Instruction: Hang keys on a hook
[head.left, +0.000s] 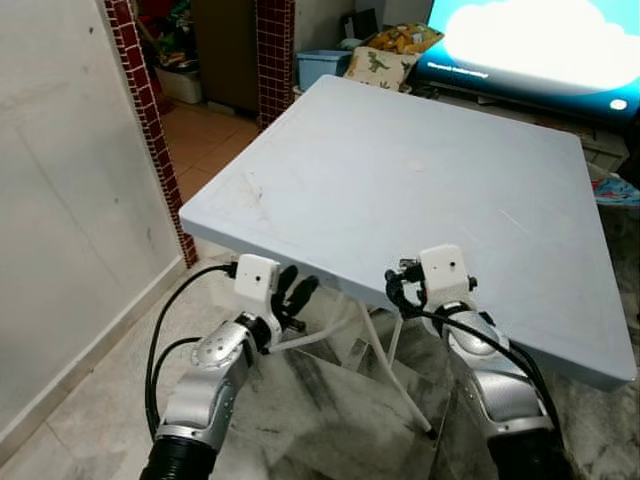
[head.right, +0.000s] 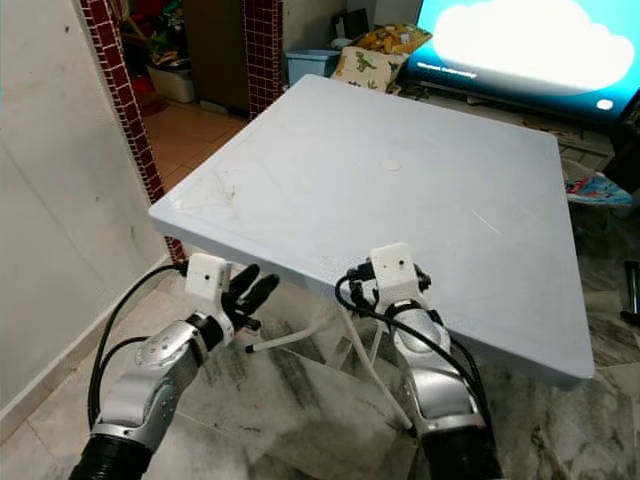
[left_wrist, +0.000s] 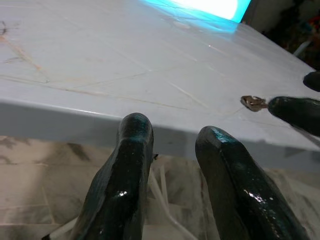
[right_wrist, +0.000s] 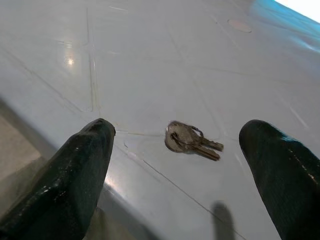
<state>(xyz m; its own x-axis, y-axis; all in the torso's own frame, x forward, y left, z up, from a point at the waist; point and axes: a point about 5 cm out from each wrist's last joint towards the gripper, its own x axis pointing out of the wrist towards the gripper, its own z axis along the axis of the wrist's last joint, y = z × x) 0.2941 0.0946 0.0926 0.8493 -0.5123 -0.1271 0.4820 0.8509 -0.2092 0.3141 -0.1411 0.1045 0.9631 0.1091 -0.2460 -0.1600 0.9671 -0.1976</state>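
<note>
Two keys (right_wrist: 190, 140) flat on your worktop (head.left: 400, 180) near its front edge, right gripper (right_wrist: 180, 165) fingers spread wide either side, left gripper (left_wrist: 172, 165) at the edge, fingers slightly parted, empty.

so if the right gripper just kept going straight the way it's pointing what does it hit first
Most likely the keys. The right gripper is open at the near edge of the white table, and the keys lie flat on the tabletop between and just ahead of its fingers.

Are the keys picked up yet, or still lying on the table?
Still lying flat on the table: the keys rest between the open right gripper fingers, untouched.
</note>
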